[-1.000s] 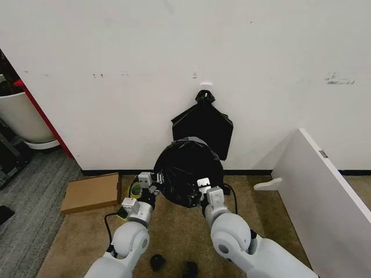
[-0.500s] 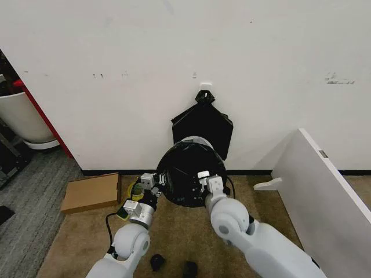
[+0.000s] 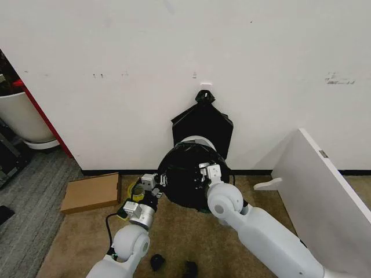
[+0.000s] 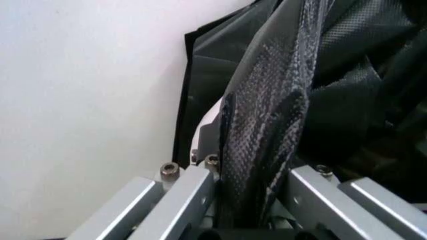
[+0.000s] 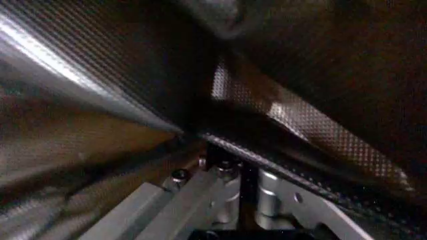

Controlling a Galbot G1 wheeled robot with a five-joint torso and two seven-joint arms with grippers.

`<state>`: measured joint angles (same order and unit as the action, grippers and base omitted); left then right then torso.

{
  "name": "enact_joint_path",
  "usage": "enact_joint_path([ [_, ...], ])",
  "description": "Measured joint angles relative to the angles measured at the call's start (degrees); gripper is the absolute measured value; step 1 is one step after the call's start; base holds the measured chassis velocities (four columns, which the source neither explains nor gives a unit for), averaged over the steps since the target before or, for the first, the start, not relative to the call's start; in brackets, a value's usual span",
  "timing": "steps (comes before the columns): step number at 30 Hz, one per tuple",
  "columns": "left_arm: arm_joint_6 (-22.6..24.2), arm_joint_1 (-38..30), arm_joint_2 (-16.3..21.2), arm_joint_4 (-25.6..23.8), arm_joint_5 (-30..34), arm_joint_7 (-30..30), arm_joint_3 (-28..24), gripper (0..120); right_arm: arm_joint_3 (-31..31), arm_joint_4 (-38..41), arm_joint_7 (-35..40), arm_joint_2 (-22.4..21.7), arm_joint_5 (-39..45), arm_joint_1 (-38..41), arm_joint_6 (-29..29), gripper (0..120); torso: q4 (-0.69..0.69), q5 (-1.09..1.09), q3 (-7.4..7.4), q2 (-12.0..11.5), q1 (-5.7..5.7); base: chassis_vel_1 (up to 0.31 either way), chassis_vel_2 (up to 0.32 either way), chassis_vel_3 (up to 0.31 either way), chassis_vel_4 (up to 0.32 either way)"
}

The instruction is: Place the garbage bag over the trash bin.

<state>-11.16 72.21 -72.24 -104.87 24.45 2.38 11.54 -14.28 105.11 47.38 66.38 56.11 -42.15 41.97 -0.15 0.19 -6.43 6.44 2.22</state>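
Observation:
The black garbage bag (image 3: 186,176) is stretched around the round trash bin, whose cream rim (image 3: 197,139) peeks out at the far side by the wall. My left gripper (image 3: 155,186) is at the bag's left edge. In the left wrist view it (image 4: 257,192) is shut on a twisted fold of the garbage bag (image 4: 267,125). My right gripper (image 3: 207,172) reaches over the bag's right edge. In the right wrist view it (image 5: 241,182) is shut on a strip of the glossy bag (image 5: 300,125).
A flat black bag (image 3: 203,123) knotted at its top hangs on the wall behind the bin. A cardboard box (image 3: 91,193) lies on the carpet at left. A white board (image 3: 324,185) leans at right. A white tub (image 3: 20,119) with a red edge stands far left.
The bag has gone from a bulging dome to a wide ring around the bin, and the cream rim now shows. My right arm has pushed forward toward the wall; the left barely moved.

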Motion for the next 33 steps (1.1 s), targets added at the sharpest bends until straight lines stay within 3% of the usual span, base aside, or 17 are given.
enact_joint_path([
  [6,-0.1,-0.5,0.0,0.7,0.1,0.5,0.5,0,-0.2,1.5,-0.6,-1.2,-1.3,-1.1,-0.1,0,0.01,0.01,0.0,0.0,0.0,0.0,0.0,0.0,0.0],
  [9,-0.2,-1.3,0.0,1.8,0.5,1.0,1.1,0,-0.3,8.6,-4.0,-4.5,-4.6,-5.9,-0.5,0,-0.01,0.0,0.0,0.0,-0.01,0.0,0.0,0.0,0.0],
  [16,0.1,-1.9,-0.5,3.2,1.3,1.6,1.1,0,1.3,17.4,-8.6,-6.0,-3.3,-10.0,-2.1,0,-0.01,-0.01,0.01,0.0,-0.01,0.0,0.0,0.0,0.0],
  [24,0.8,-1.7,-0.5,3.1,1.4,1.7,1.1,0,1.5,17.7,-11.8,-4.9,-3.2,-9.8,-4.0,0,0.0,0.0,0.01,0.0,-0.01,0.0,0.0,0.0,0.0],
  [28,1.0,-1.6,-0.3,3.5,1.7,1.9,1.2,0,1.6,17.4,-16.8,-4.7,-5.6,-9.6,-8.0,0,0.0,0.0,0.01,0.0,-0.01,0.0,0.0,0.0,0.0],
  [33,1.0,-2.0,-0.5,3.9,2.2,2.5,1.4,0,1.3,16.0,-14.3,-4.7,-8.1,-9.5,-4.0,0,0.0,0.0,0.0,0.0,-0.01,0.0,0.0,0.0,0.0],
])
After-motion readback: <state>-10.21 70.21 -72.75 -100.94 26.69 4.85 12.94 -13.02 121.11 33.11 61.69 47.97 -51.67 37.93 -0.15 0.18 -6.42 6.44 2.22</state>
